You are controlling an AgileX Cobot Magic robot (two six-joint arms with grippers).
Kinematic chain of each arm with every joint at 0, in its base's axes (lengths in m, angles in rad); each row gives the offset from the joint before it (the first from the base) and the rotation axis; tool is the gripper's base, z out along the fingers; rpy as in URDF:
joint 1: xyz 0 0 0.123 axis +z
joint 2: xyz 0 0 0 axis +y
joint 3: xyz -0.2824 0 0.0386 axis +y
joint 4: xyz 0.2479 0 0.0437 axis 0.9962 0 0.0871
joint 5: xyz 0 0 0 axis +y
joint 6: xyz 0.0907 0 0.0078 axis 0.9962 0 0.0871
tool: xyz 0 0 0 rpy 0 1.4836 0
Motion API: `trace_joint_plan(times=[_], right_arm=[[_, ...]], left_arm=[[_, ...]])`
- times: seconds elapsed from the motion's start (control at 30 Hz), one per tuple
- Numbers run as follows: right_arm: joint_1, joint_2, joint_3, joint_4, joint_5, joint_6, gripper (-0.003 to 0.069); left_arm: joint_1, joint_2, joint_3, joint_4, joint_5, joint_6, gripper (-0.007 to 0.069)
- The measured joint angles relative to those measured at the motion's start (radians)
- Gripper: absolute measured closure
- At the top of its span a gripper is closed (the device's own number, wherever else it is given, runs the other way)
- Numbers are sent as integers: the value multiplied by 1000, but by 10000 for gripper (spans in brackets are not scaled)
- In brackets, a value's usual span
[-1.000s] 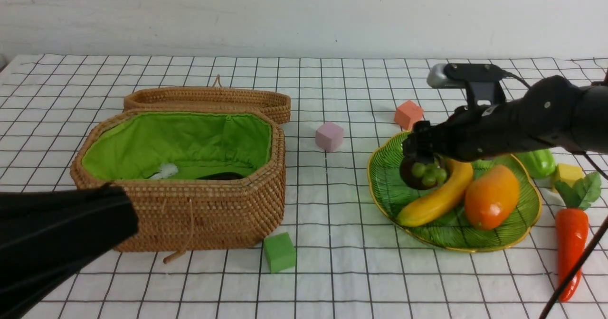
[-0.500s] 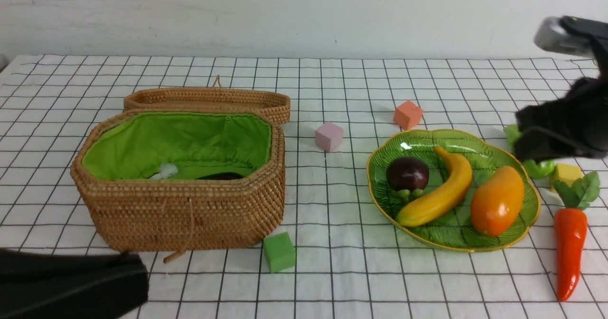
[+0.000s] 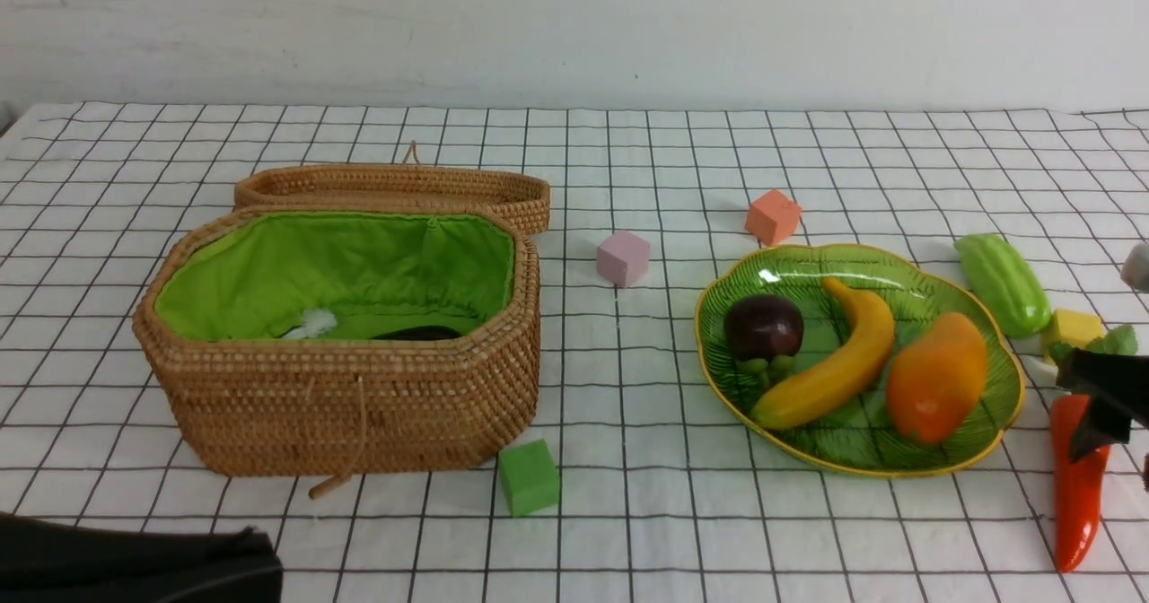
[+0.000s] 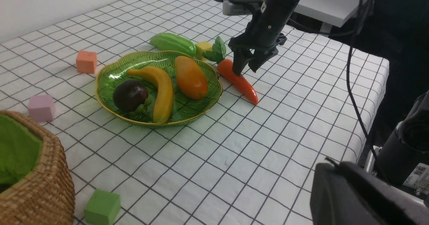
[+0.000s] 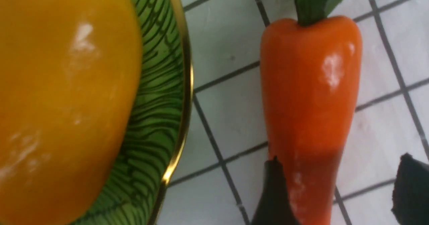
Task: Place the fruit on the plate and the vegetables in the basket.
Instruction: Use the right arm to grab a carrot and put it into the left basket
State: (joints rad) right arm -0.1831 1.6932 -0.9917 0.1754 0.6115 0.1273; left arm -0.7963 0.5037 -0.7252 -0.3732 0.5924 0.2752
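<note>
My right arm [image 4: 274,10] is slim, matte black, with a small white label and thin black cables [image 4: 348,64] beside it. My right gripper [image 4: 244,69] ends in two dark, tapering fingers [image 5: 273,198]. My left arm [image 3: 135,567] is a broad black shell.

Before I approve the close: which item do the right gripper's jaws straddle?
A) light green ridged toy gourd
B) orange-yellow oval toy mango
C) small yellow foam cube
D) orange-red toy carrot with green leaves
D: the right gripper has its jaws open on either side of the orange-red toy carrot, which lies beside the leaf-shaped green glass plate.
</note>
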Motion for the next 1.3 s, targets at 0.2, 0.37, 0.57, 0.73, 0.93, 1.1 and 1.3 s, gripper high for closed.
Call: trace_joint_plan(times=[0.2,0.37,0.57,0.73,0.93,1.1,1.3], right_arm=[[0,85,0,14,-41,1,218],[0,98,-7,10,-39,1,285],[0,99,-9,0,-35,1,340],[0,89,-11,4,-2,-30,340],[0,-43,0,11,100,-37,340],[0,-215,0,11,149,-41,340],[0,-360,-46,16,249,-42,340]], left_arm=[[0,0,0,0,20,0,637],[0,0,0,0,21,0,635],[0,0,0,0,21,0,634],[0,0,0,0,28,0,634],[0,0,0,0,25,0,634],[0,0,0,0,12,1,634],[0,0,0,4,8,3,634]])
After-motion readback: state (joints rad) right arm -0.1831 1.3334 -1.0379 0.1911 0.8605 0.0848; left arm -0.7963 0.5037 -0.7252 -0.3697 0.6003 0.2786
